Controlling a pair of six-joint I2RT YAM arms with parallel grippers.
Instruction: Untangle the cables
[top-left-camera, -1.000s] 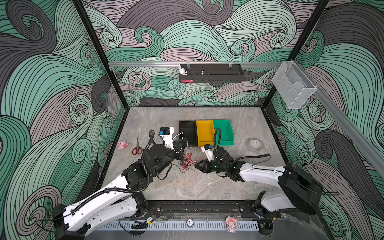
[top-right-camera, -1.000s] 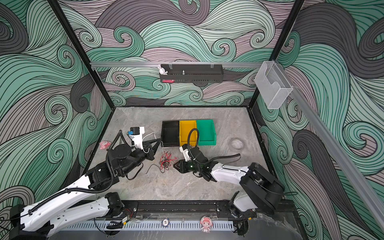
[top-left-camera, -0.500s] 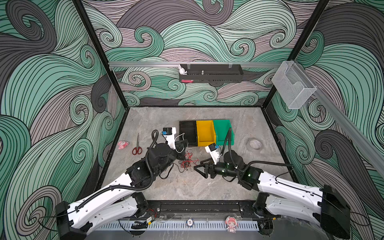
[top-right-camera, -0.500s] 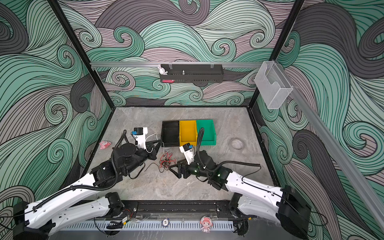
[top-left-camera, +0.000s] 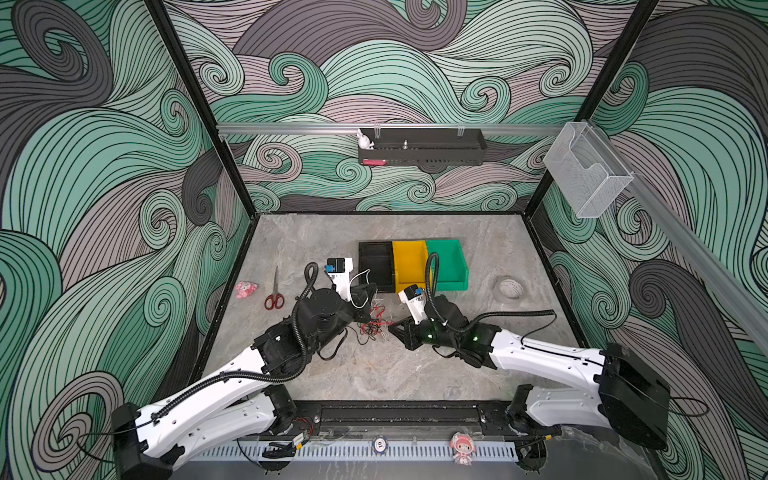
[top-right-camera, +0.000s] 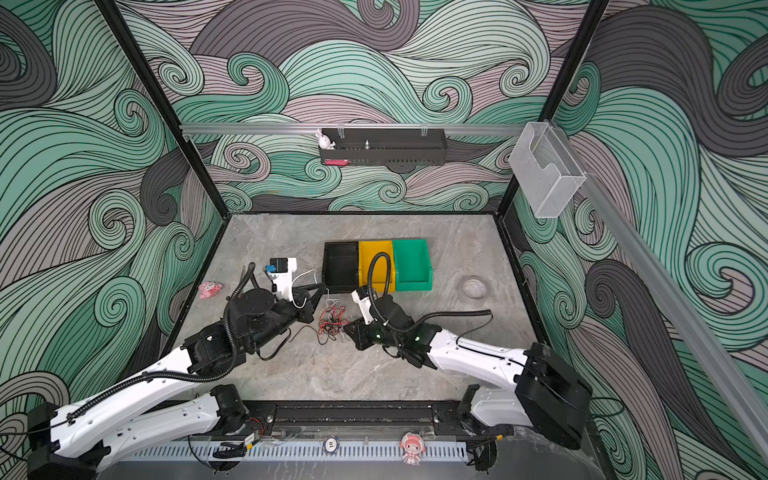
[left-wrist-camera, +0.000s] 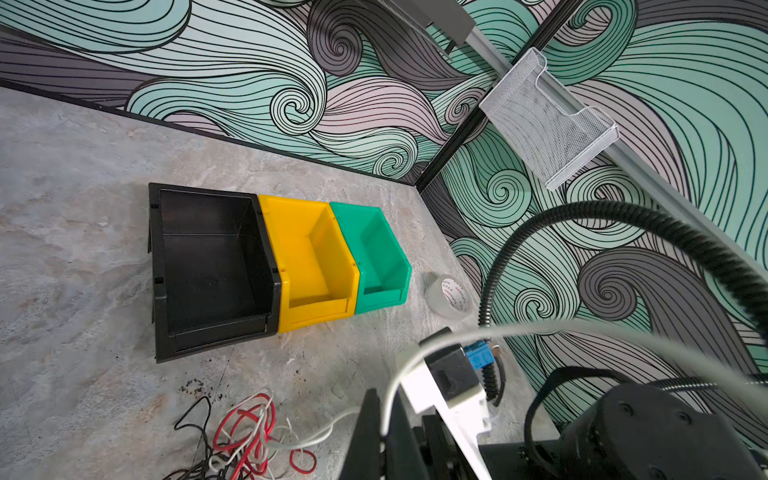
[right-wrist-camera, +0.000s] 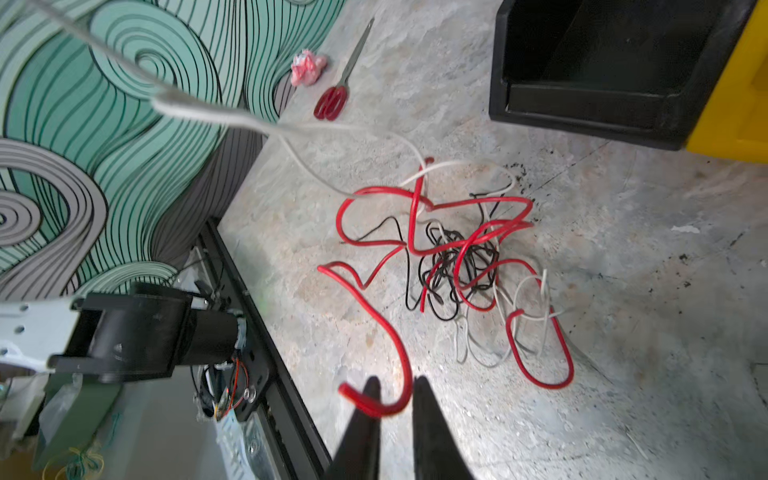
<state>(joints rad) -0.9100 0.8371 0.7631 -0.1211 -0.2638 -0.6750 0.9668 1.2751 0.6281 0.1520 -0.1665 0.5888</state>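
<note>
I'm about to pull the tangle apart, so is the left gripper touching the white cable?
Touching: the left wrist view shows the white cable pinched between the left gripper's shut fingers, arcing out above them.

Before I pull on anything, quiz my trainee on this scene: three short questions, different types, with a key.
1. True or false: the scissors lie on the table, blades closed.
2. Which colour of cable shows between the fingers of the right gripper in the right wrist view? A white, B red, C black.
3. Fill in: the bin nearest the tape roll is the ___ one.
Key: 1 true. 2 B, the red cable. 3 green bin.
</note>
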